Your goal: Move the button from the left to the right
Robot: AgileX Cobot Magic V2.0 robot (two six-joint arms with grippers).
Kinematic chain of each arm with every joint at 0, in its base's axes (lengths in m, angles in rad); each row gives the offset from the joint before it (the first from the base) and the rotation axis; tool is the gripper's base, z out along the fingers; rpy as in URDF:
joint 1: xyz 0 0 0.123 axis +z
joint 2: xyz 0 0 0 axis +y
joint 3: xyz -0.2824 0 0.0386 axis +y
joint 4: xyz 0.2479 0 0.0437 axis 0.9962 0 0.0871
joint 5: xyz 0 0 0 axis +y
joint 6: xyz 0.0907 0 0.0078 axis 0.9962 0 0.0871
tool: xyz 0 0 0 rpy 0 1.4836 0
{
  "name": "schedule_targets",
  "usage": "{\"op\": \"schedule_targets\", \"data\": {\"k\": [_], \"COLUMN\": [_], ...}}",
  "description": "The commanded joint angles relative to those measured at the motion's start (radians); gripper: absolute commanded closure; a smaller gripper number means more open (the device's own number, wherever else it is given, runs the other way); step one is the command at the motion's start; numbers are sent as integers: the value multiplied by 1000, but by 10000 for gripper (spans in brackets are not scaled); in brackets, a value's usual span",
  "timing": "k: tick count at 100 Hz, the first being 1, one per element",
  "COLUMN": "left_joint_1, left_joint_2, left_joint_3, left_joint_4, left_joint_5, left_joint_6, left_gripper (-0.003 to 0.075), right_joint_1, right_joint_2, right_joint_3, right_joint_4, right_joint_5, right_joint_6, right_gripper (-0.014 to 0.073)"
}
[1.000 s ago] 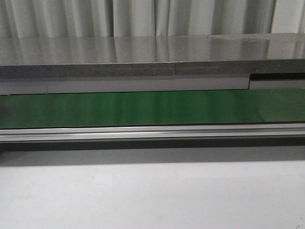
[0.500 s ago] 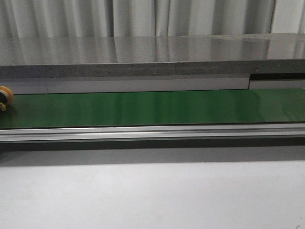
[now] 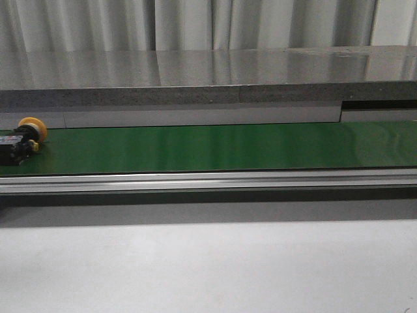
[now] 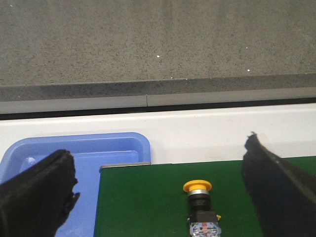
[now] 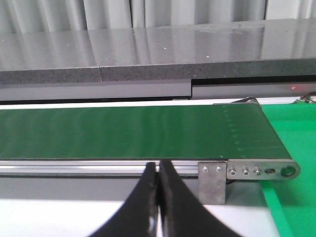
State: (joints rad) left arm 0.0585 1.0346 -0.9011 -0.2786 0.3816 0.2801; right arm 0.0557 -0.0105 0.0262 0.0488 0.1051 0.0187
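We are looking along a green conveyor belt [image 5: 133,131] that is running across toward three o'clock, ending at a metal end bracket [image 5: 247,171] with small bolts. Our right gripper [image 5: 158,170] is sitting at six o'clock with its black fingertips [image 5: 148,187] pressed together. A grey counter [image 5: 148,54] is lying at twelve o'clock

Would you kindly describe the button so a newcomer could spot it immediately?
Find the long green belt running across the front view. At its far left end lies the button, on its side. Its round yellow head and black body are the only object on the belt.
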Motion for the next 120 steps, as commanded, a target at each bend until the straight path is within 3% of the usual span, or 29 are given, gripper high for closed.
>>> {"op": "schedule_targets", "data": {"k": [1,15,33,52,75,87,113,120], "left_joint_1": [-9,-9,-9,-9,-9,-9,-9,-9], "left_joint_2": [-116,-294,-530,-677,-698,-698,-698,-698], "left_joint_3": [96,304,492,582,608,608,608,608], "left_joint_4": [-18,-18,-46,-46,-46,-46,-46,-44], "left_joint_5": [-169,-292,-354,-354,-347,-353,-353,-349], "left_joint_6": [1,1,1,1,1,1,1,1], "left_gripper": [62,62,62,62,78,197,682,740], "right_joint_1": [2,2,2,2,2,2,2,2], "right_joint_2": [-19,-19,-19,-19,-19,-19,-19,-19], "right_joint_3": [-16,-16,-16,-16,-16,-16,-16,-16], "right_joint_4": [-13,-13,-13,-13,-13,-13,-13,-13], "right_joint_5": [-86,-86,-86,-86,-86,-86,-86,-86], "right_joint_6": [-1,-1,-1,-1,-1,-1,-1,-1], "right_gripper": [660,660,660,660,660,660,660,660]}}
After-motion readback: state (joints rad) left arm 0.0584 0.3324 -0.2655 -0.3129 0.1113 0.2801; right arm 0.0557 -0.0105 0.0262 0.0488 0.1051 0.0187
